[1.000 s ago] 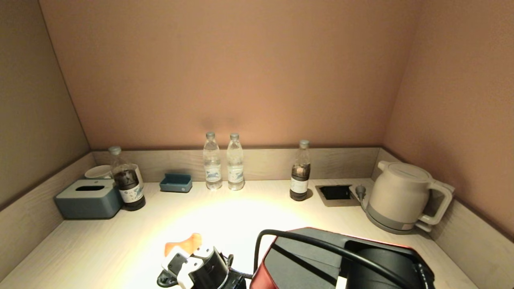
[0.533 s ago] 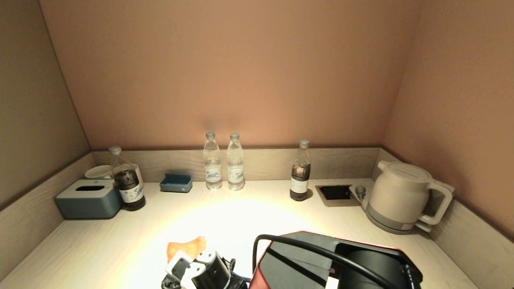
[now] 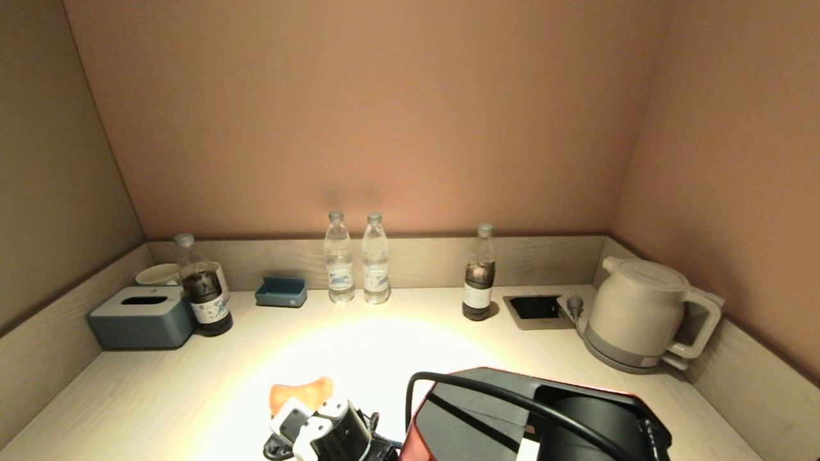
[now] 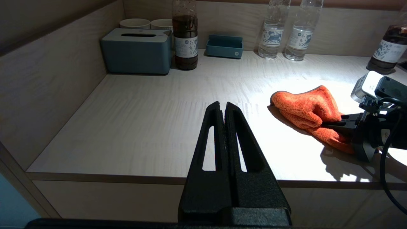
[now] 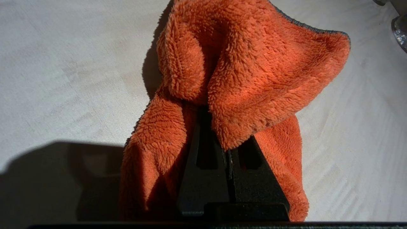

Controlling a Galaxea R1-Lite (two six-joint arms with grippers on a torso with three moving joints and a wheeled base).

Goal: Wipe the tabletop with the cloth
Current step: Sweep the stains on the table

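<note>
An orange fluffy cloth lies on the pale wood tabletop near its front edge, in a bright patch of light. It also shows in the left wrist view and the right wrist view. My right gripper is shut on the cloth, its fingertips buried in the folds; in the head view its wrist sits just in front of the cloth. My left gripper is shut and empty, held off the table's front edge, left of the cloth.
Along the back wall stand a blue tissue box, two cups, a dark bottle, a small blue tray, two clear water bottles and another dark bottle. A kettle and a recessed socket are at the right.
My right gripper has dragged the cloth a little to the right and nearer along the tabletop. The left arm has not moved.
</note>
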